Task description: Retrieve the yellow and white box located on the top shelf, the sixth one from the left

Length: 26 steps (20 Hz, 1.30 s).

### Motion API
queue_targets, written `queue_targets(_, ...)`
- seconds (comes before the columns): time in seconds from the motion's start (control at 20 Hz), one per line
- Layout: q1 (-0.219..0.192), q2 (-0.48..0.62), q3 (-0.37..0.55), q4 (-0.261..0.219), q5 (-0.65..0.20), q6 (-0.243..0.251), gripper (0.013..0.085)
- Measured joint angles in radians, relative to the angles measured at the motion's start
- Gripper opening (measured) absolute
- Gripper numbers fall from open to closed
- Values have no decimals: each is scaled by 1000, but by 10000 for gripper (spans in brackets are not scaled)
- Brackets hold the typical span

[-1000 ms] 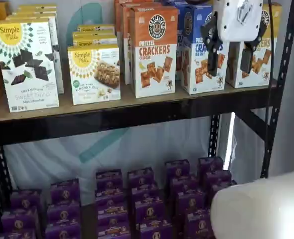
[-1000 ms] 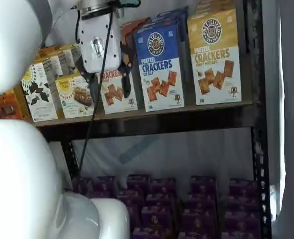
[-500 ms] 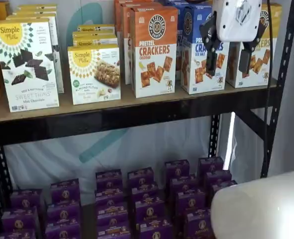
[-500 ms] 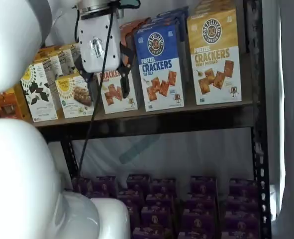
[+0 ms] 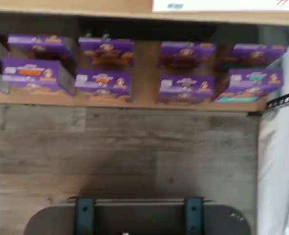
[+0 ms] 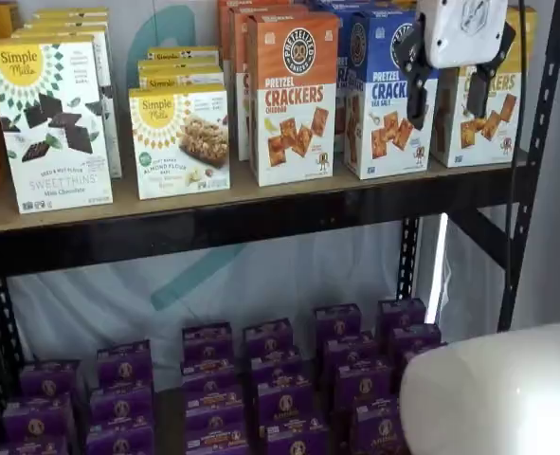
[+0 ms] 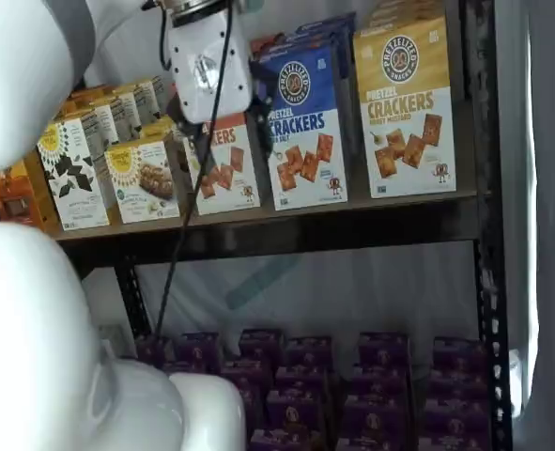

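Observation:
The yellow and white box (image 6: 483,118) stands upright at the right end of the top shelf (image 6: 213,227), partly behind my gripper. In a shelf view it shows in full (image 7: 404,108), on the shelf's black front beam (image 7: 296,233). My gripper (image 6: 447,87) hangs in front of the shelf, level with the upper halves of the cartons, between the blue carton (image 6: 379,109) and the yellow one. Its two black fingers stand apart with a plain gap and hold nothing. In a shelf view the gripper (image 7: 228,127) overlaps the orange carton (image 7: 223,169).
Simple Mills boxes (image 6: 52,123) fill the left of the top shelf. Purple boxes (image 6: 280,389) crowd the lower shelf and show in the wrist view (image 5: 105,78) above a wooden floor (image 5: 134,147). A black upright (image 6: 535,161) stands to the right. The white arm (image 7: 33,329) fills the left foreground.
The gripper has risen and shifted a little to the right in front of the top shelf. Its fingers remain apart. The boxes have not moved.

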Motion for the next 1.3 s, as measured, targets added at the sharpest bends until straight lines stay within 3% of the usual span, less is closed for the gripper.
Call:
queue_targets(0.3, -87, 33, -1, -49, -98, -91, 850)
queue_targets(0.45, -155, 58, -4, -51, -157, -152, 850)
queue_targets(0.8, -322, 142, -44, 3, -260, -298, 850)
queue_targets(1.1, -416, 235, -107, 17, -320, -387, 850)
queue_targets(1.3, -467, 287, -150, 60, -333, -434, 850)
